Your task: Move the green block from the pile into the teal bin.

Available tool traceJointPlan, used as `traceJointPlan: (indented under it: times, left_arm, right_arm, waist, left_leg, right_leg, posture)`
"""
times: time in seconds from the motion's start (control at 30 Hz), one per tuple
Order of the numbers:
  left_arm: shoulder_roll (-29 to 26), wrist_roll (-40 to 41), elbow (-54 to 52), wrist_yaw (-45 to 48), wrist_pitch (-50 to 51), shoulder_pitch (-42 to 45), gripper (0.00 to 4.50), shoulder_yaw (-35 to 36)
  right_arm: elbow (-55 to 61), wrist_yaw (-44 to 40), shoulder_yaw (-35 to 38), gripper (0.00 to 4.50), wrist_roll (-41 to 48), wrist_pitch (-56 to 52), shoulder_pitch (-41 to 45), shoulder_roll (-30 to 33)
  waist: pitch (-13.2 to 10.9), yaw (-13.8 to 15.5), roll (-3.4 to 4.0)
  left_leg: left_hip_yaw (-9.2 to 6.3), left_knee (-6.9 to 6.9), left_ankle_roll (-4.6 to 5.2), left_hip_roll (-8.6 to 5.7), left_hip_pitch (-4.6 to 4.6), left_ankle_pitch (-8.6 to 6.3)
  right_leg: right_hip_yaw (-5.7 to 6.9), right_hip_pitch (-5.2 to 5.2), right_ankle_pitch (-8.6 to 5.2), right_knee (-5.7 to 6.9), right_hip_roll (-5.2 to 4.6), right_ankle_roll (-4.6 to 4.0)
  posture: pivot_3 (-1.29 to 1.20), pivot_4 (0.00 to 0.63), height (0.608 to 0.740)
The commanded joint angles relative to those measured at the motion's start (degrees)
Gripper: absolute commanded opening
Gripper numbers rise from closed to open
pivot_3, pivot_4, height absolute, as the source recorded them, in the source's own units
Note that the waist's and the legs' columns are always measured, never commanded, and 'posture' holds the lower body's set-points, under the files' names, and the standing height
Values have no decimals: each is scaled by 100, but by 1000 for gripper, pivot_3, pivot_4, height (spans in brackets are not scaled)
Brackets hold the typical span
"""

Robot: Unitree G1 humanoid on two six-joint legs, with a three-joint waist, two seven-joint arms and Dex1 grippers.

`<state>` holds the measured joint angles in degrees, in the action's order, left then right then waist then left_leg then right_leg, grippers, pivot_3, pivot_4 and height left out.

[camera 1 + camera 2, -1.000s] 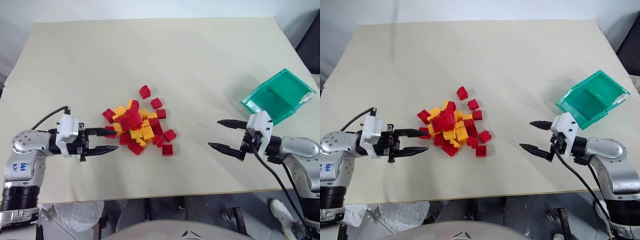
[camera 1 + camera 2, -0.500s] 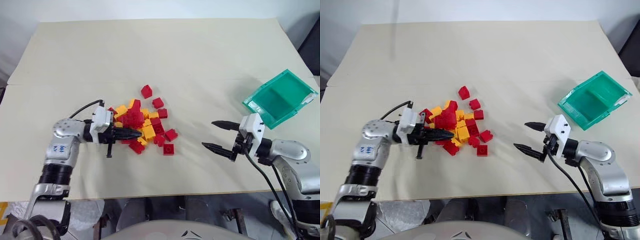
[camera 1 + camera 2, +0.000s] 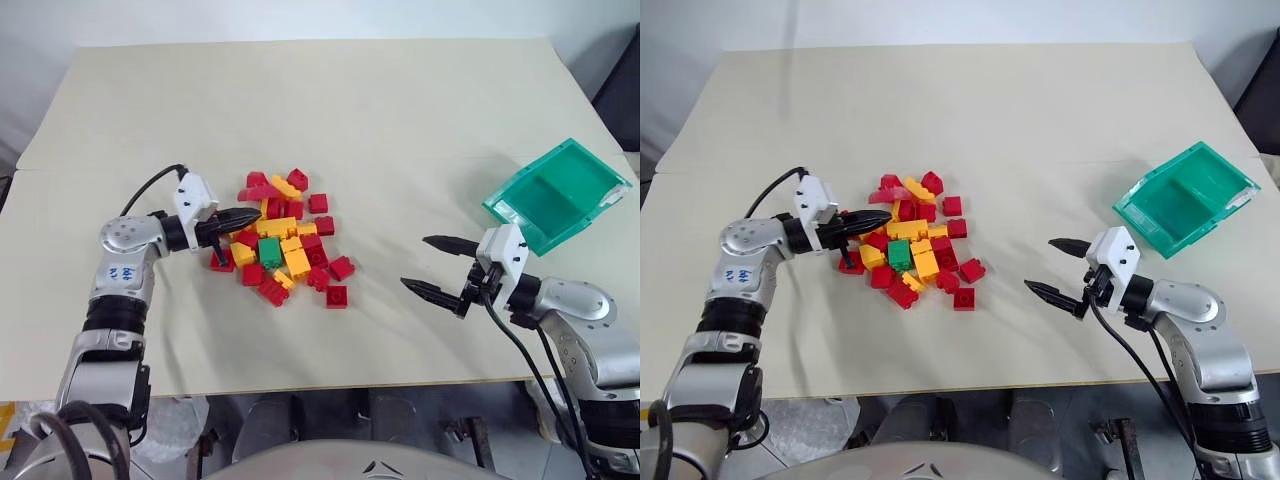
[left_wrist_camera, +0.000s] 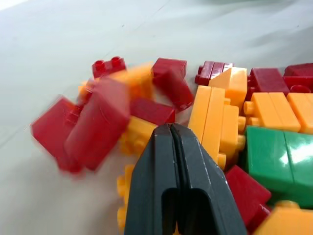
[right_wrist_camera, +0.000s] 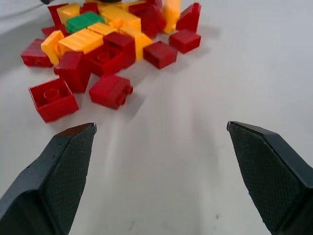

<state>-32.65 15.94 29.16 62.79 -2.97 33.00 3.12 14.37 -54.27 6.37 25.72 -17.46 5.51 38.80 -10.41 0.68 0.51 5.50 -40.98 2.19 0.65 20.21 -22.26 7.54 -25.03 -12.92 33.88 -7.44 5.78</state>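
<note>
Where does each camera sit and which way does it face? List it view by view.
Head stereo pair: looks down over the table, showing both arms, the pile and the teal bin.
Left wrist: looks along the shut left gripper into the pile beside the green block.
Right wrist: looks between the open right gripper toward the pile.
All views share the green block.
</note>
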Motion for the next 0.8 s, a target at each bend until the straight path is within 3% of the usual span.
traceJointPlan:
  times: [0.03, 0.1, 0.17, 0.43, 0.57, 0.8]
  left_arm:
    - [-390, 718, -1533, 202, 1213, -513, 21, 251]
    - [-965, 970, -2355, 258, 2328, -984, 419, 309]
    - [-1419, 1133, -2829, 352, 2803, -1339, 900, 437]
    - [-2339, 1321, -3781, 494, 3190, -2003, 3346, 1054]
    - [-2448, 957, -4118, 309, 3020, -1806, 4477, 746]
    - [-2241, 204, -4483, -238, 3434, -1129, 4477, -409]
  right_arm:
    - [60, -46, 36, 4500, 40, 93, 77, 10]
    - [-25, -137, -1, 4500, 32, 118, 134, 36]
    - [-112, -206, -40, 4500, 20, 134, 202, 44]
    - [-417, -388, -182, 4500, -56, 199, 482, -4]
    - [-526, -460, -220, 4500, -90, 279, 553, -30]
    - [-460, -379, -230, 4500, -119, 306, 526, -97]
  waist:
    - [-1, -21, -1]
    - [-5, -79, -7]
    - [-6, -97, -7]
    - [-11, -67, 1]
    - [-14, -65, 6]
    - [-15, -74, 7]
  left_leg:
    - [-2, 0, 0, 1, 2, -1]
    - [-3, 1, 0, 2, 6, -2]
    - [-2, 3, -2, 4, 6, -3]
    - [-10, 0, -4, 2, 3, -6]
    - [-7, 4, -9, 3, 6, -10]
    - [2, 3, -9, 1, 6, -9]
  right_leg:
    - [1, -1, 0, -1, 0, 0]
    - [2, -5, 0, -4, 1, 0]
    - [1, -6, -1, -5, 3, -2]
    - [0, -4, -4, -1, -8, -7]
    - [3, -9, -6, -4, -5, -11]
    - [-2, -11, -6, -1, 5, -10]
  posture:
    - [0, 150, 740]
    - [0, 150, 740]
    - [0, 150, 740]
    - [0, 150, 740]
    - [0, 150, 740]
    - [0, 150, 740]
